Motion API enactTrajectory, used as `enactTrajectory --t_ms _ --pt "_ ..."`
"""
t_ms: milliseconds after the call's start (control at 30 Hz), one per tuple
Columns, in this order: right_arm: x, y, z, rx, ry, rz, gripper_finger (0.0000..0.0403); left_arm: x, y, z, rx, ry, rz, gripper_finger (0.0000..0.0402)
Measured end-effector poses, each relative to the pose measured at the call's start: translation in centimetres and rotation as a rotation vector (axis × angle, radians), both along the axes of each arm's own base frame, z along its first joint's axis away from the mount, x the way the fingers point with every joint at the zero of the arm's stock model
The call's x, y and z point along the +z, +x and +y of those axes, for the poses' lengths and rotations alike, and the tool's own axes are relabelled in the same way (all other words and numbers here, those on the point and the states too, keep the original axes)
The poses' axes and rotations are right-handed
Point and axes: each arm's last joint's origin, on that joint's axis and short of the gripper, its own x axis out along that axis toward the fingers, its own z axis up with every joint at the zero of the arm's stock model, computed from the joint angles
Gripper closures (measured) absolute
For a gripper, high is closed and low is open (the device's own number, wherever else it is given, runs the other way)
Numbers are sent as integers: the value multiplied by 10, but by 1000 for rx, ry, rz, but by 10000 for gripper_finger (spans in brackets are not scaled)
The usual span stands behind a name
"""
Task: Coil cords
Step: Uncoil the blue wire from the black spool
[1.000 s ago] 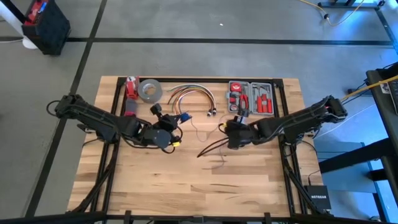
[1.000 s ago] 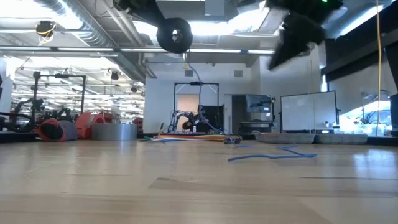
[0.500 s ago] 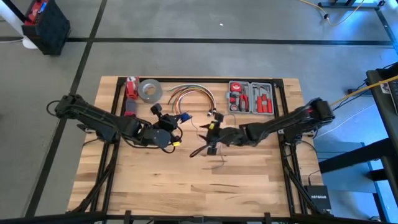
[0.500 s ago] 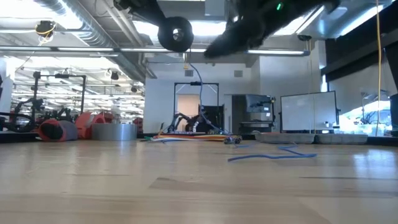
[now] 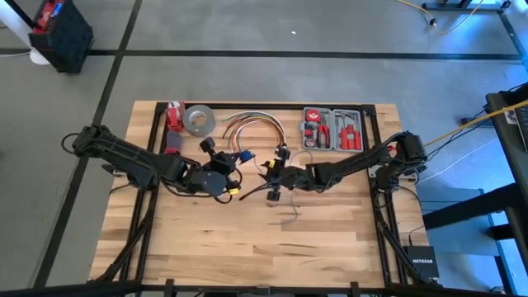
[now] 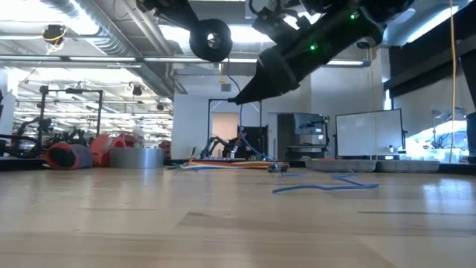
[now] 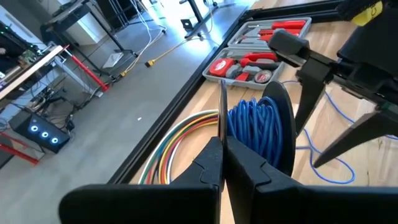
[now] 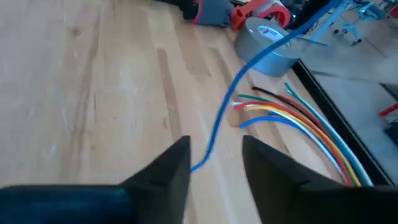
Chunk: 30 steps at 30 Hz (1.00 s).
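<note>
Table point(image 5: 206, 247): pale wooden top, filling the middle of the high view.
Tool case point(image 5: 332, 129): upper right of the tabletop.
My left claw point(image 5: 237, 157): left of centre, fingers pinched tight together, just beside a coiled blue hank point(image 7: 252, 127).
My right claw point(image 5: 266, 177): centre of the high view, fingers spread apart with the cord point(image 8: 219, 121) running between them, not gripped.
Cord's loose run: trails on the wood right of centre.

Left gripper point(image 5: 233, 158) is clamped fully shut, its arm bent in from the table's left side and held up in the air. Right gripper point(image 5: 270, 176) sits just to its right, fingers point(image 8: 166, 167) spread apart, that arm stretched out long and low.
</note>
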Motion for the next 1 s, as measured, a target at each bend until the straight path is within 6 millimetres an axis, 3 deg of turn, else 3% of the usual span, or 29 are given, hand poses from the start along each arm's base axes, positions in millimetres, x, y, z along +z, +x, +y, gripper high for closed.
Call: enactTrajectory --t_ms 233,367,500,600,700,867,1000 --pt "11 -8 -1 25 -82 80 390 -1 0 -1 -22 -15 10 400" --pt "32 -20 -5 -34 -137 69 381 -2 1 -2 -69 -40 34 400" --pt "73 -39 -9 -63 -175 -24 396 -3 2 -2 -99 -78 44 400" --pt "103 -52 -8 15 -116 -161 390 -7 5 1 -86 -79 54 400" --pt "118 -55 -4 177 -39 -258 390 -10 13 10 -55 -70 49 400" --pt "101 -46 20 406 37 -204 396 -5 22 29 65 -45 -56 400" --pt "78 -50 31 327 -23 -15 395 13 22 34 83 11 -150 400"
